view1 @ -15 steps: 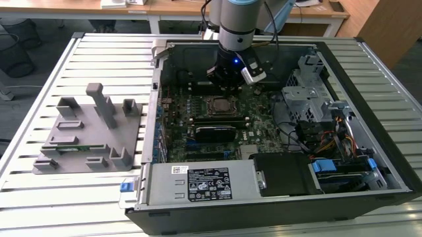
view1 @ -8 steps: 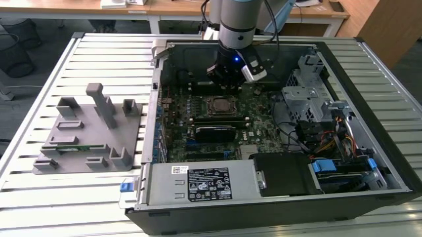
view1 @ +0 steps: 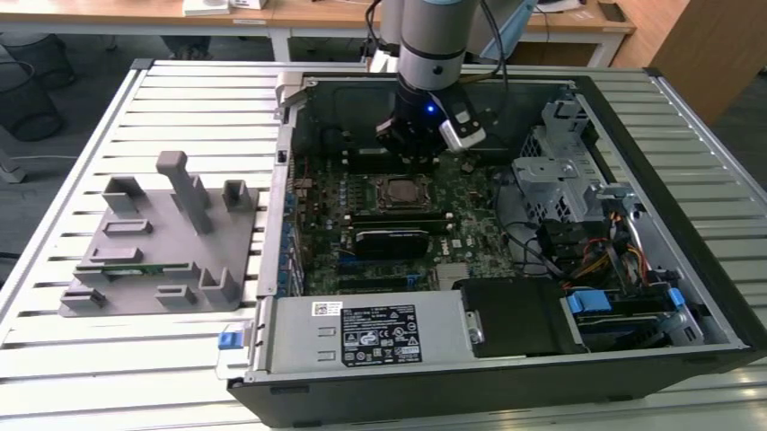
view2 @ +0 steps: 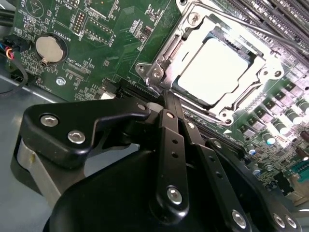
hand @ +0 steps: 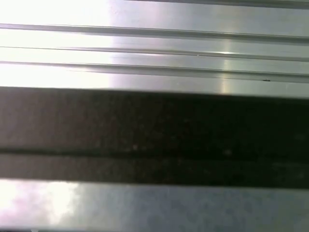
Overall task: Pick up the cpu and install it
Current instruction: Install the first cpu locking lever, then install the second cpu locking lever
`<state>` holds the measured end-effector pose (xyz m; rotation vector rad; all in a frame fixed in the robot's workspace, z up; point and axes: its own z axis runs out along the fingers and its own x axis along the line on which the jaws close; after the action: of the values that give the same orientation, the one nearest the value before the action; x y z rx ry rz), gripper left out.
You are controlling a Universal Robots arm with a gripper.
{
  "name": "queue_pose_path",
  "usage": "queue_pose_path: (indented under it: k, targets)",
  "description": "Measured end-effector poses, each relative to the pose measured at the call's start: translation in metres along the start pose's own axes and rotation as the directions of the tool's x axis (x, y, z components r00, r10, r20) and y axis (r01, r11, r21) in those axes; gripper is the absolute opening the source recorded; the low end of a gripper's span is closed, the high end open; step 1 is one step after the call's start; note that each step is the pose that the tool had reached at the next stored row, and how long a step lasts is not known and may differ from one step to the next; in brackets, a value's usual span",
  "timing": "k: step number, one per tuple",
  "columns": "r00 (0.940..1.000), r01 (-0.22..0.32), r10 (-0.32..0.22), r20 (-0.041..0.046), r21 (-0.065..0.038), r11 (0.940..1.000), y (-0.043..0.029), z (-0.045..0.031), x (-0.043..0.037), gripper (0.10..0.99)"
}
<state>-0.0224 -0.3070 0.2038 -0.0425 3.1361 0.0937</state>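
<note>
The cpu (view2: pixel 212 72), a pale silvery square, lies flat inside the socket frame (view2: pixel 157 72) on the green motherboard (view2: pixel 96 43). In the exterior view the cpu (view1: pixel 400 190) sits mid-board inside the open computer case (view1: pixel 504 359). My gripper (view1: pixel 414 154) hangs from the arm just behind the socket, slightly above the board. In the second wrist view the black gripper (view2: pixel 166 99) tapers to a narrow tip beside the socket frame's edge. It looks shut, with nothing held.
A grey plastic fixture (view1: pixel 156 242) stands on the slatted table at the exterior view's left, holding a green memory stick (view1: pixel 138 268). The case walls, a drive cage (view1: pixel 558 175) and cable bundles (view1: pixel 599 260) crowd the exterior view's right. A coin battery (view2: pixel 49 48) sits on the board.
</note>
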Motion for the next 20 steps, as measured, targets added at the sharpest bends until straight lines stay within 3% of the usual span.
queue_pose_path:
  k: [13,20]
  targets:
    - [1.0000,0.000,0.000,0.0000,0.000,1.0000,-0.0057,-0.0003,-0.0007,0.106]
    - [1.0000,0.000,0.000,0.0000,0.000,1.0000,-0.0132,-0.0008,-0.0012,0.106]
